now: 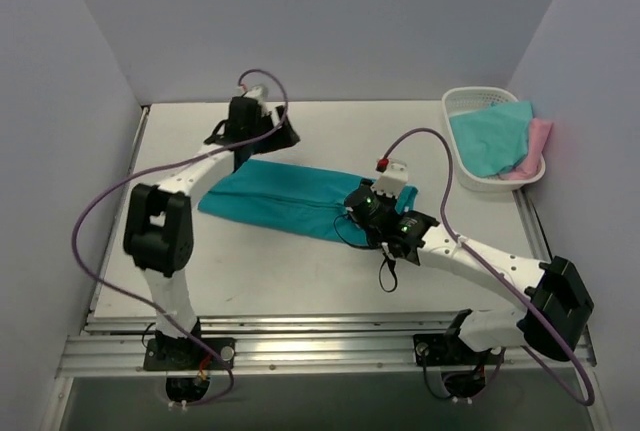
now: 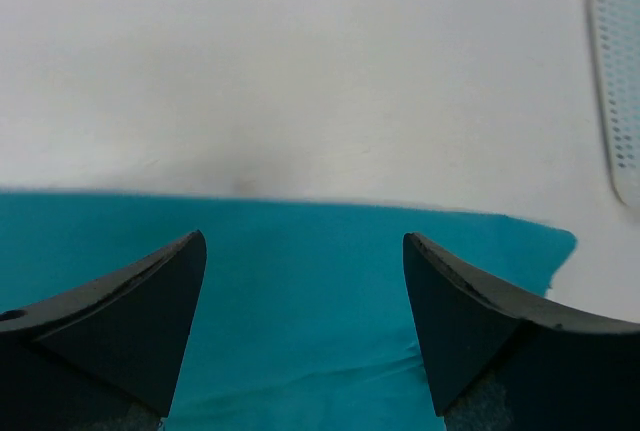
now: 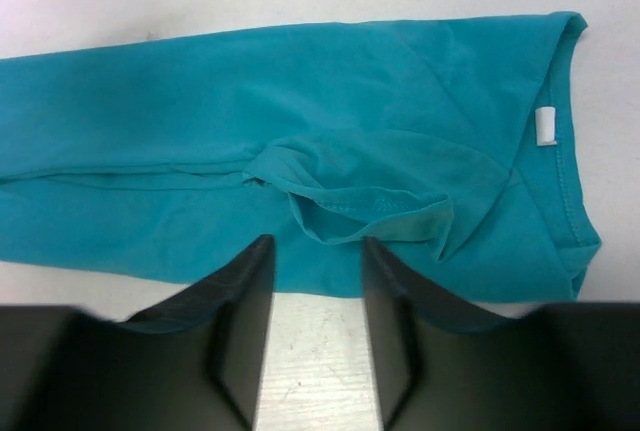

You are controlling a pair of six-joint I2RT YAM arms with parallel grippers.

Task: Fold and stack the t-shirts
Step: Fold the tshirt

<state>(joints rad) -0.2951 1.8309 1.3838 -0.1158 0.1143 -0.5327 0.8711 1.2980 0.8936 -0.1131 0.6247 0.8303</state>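
Observation:
A deep teal t-shirt (image 1: pixel 285 199) lies folded into a long strip across the middle of the table. My left gripper (image 1: pixel 262 134) is open and hovers at its far edge; the left wrist view shows teal cloth (image 2: pixel 300 311) between the spread fingers. My right gripper (image 1: pixel 362 209) is open and empty at the strip's right end, above the near edge. The right wrist view shows the collar with a white tag (image 3: pixel 545 126) and a loose sleeve fold (image 3: pixel 380 206) just beyond the fingertips. An aqua t-shirt (image 1: pixel 490 136) and a pale pink t-shirt (image 1: pixel 536 146) lie in the basket.
A white slotted plastic basket (image 1: pixel 464 101) stands at the back right corner; its edge also shows in the left wrist view (image 2: pixel 615 101). Purple cables loop over both arms. White walls close in the table on three sides.

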